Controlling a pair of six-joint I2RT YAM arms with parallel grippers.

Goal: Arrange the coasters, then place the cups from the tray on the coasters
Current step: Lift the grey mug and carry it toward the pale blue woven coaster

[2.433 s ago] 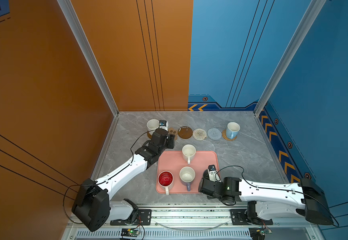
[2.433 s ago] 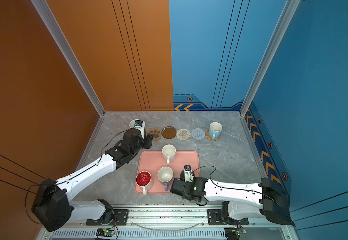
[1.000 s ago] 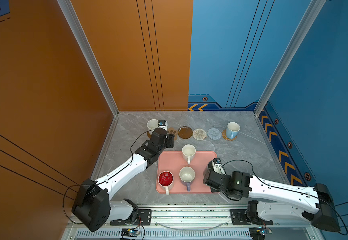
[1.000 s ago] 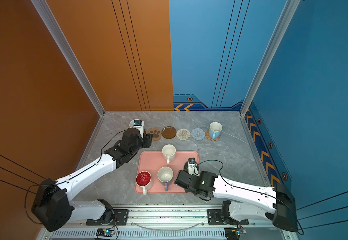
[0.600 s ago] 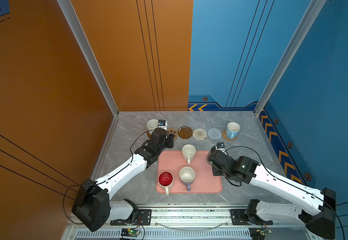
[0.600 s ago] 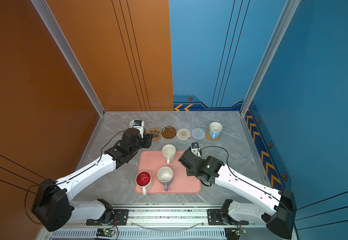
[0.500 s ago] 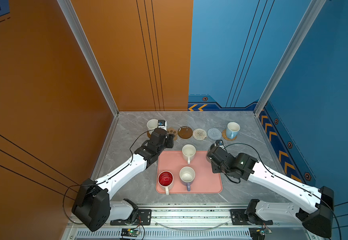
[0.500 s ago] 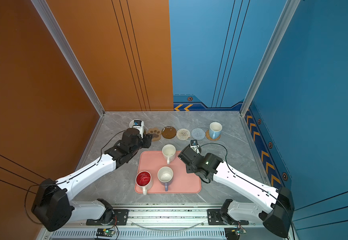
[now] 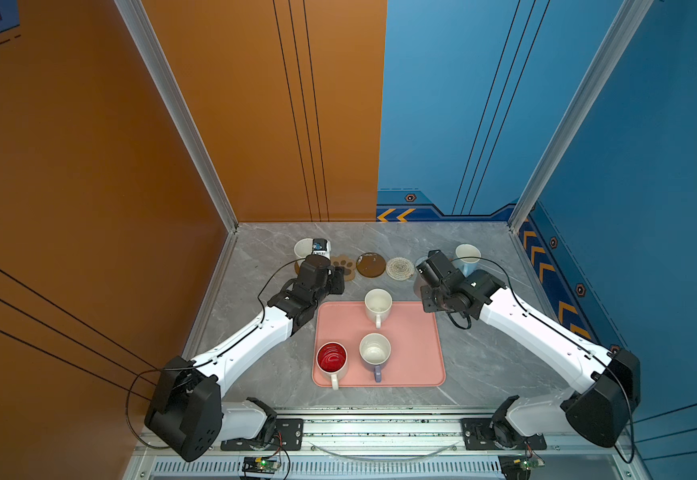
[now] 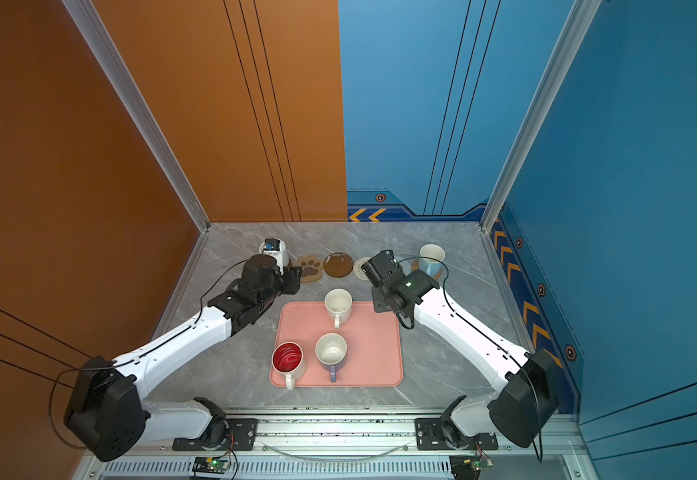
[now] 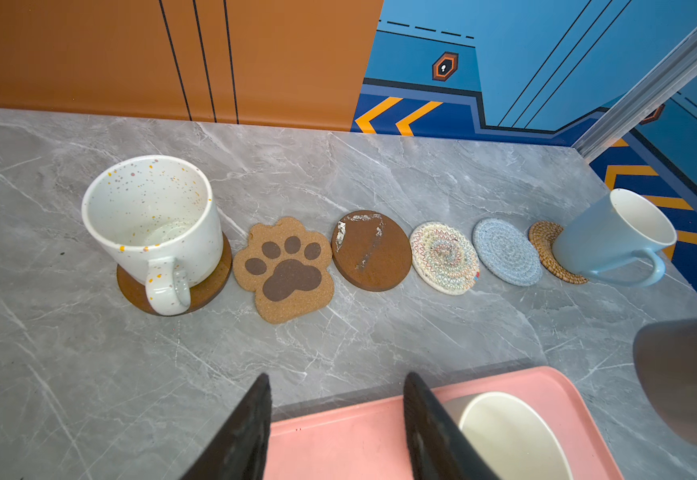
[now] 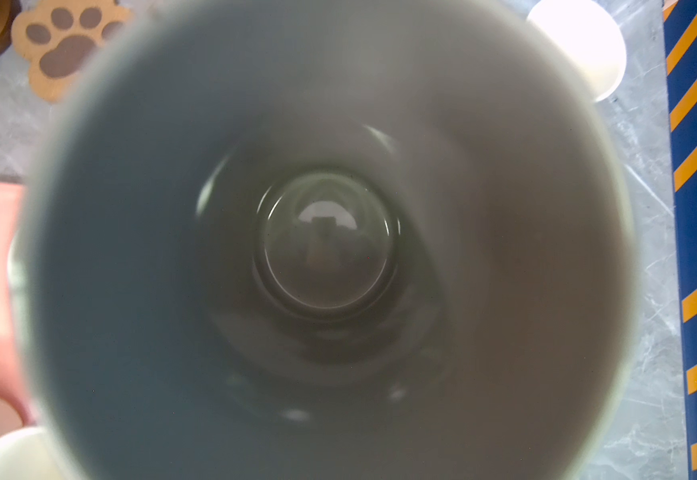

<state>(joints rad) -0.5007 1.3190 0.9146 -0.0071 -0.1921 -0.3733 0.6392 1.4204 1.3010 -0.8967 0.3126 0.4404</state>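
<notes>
The coasters lie in a row at the back: a brown disc (image 11: 209,286), a paw print (image 11: 284,270), a second brown disc (image 11: 371,249), a cream woven round (image 11: 444,257), a blue-grey round (image 11: 506,251) and a rattan round (image 11: 546,245). A speckled white cup (image 11: 151,216) stands on the first brown disc. On the rattan one stands a light blue cup (image 11: 612,237). My right gripper (image 9: 424,291) is shut on the grey cup (image 12: 326,249), held above the row near the blue-grey round; its fingers are hidden. My left gripper (image 11: 336,399) is open and empty over the tray's far left edge.
The pink tray (image 9: 417,353) carries a white cup (image 9: 378,301), a red-inside cup (image 9: 331,358) and a lavender cup (image 9: 375,351). Orange and blue walls close the back and both sides. The arm bases sit on a rail at the front.
My right arm has carried the grey cup from the tray's front right corner back to the coaster row. The left arm has not moved.
</notes>
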